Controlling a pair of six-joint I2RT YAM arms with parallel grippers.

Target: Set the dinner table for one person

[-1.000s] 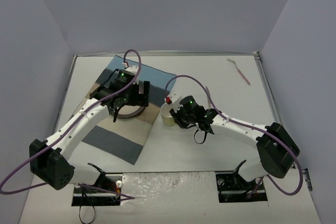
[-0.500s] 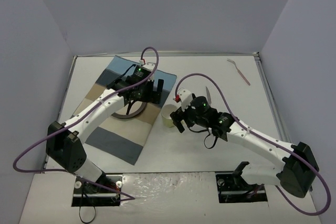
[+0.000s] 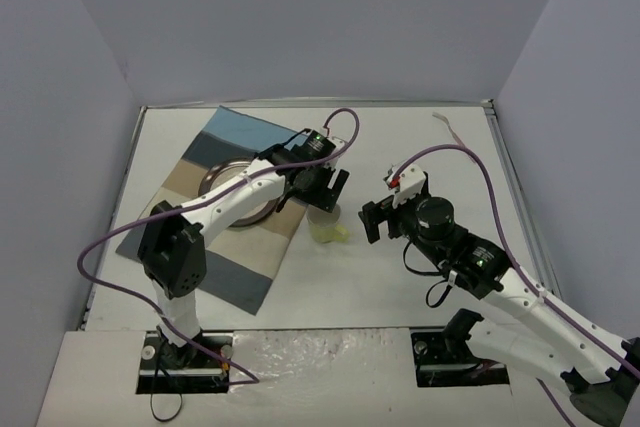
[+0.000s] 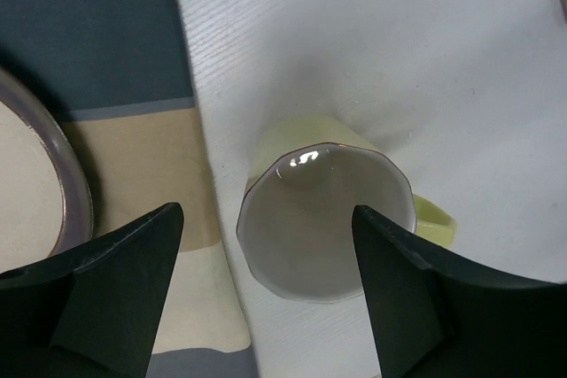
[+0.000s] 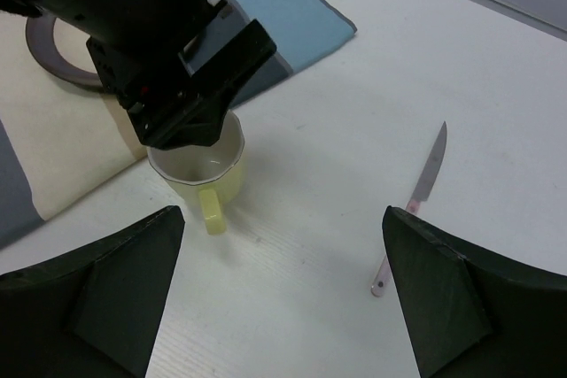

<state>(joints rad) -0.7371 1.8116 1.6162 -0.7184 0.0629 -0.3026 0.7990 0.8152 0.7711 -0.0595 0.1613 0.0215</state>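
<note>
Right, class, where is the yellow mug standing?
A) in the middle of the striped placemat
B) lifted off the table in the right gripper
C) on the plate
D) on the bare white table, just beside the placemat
D: the right wrist view shows the yellow mug upright on the white table, just off the edge of the placemat.

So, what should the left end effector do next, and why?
Probably lower the left end effector around the mug: it hovers open above the upright mug on the dinner table, beside the placemat, and the right end effector is open, apart.
</note>
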